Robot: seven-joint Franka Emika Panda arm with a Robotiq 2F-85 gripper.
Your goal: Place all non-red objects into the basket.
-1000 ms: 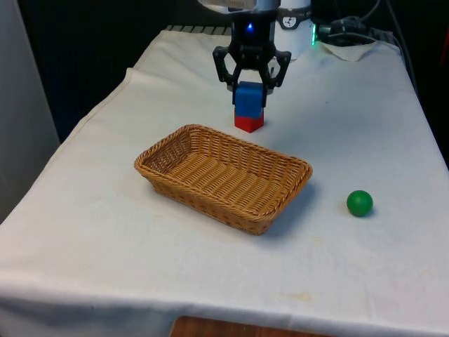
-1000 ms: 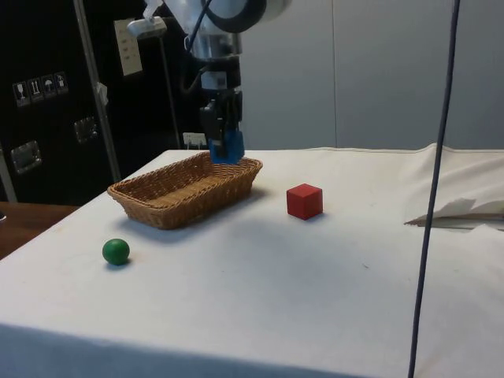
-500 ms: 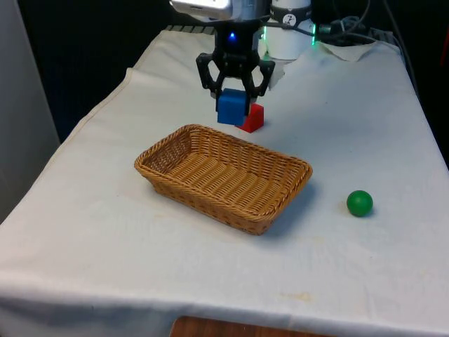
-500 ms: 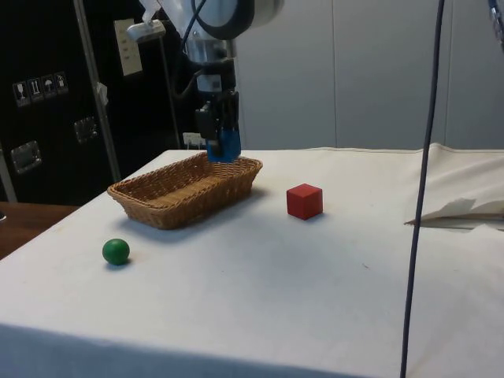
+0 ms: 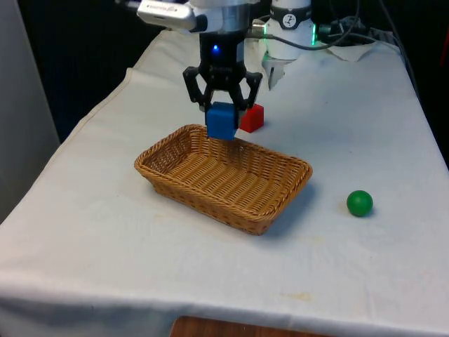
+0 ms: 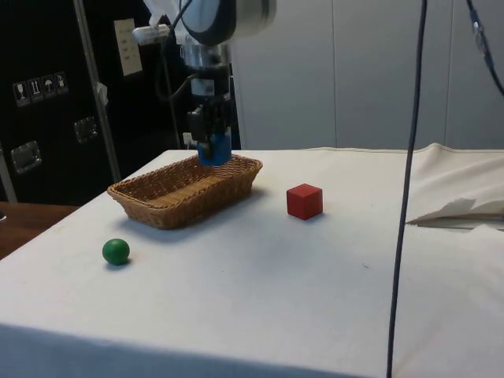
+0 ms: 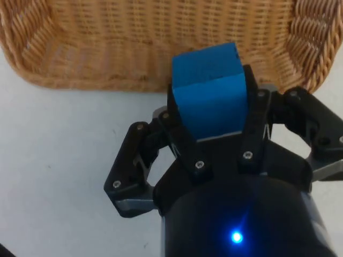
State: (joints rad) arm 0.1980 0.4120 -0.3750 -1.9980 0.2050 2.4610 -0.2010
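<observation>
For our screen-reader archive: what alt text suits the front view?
A black claw holds a blue cube above the far rim of a wicker basket; a red cube sits behind it and a green ball lies towards the front view's right.

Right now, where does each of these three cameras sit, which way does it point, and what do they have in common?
Front view: looks across the table at the arm; its tool holds a blue block over the basket, red block behind, green ball at the front view's right.
Side view: from the table's side; arm, tool, basket.
Wrist view: looks down past the fingers at the blue block.
All three share the block and basket.
</observation>
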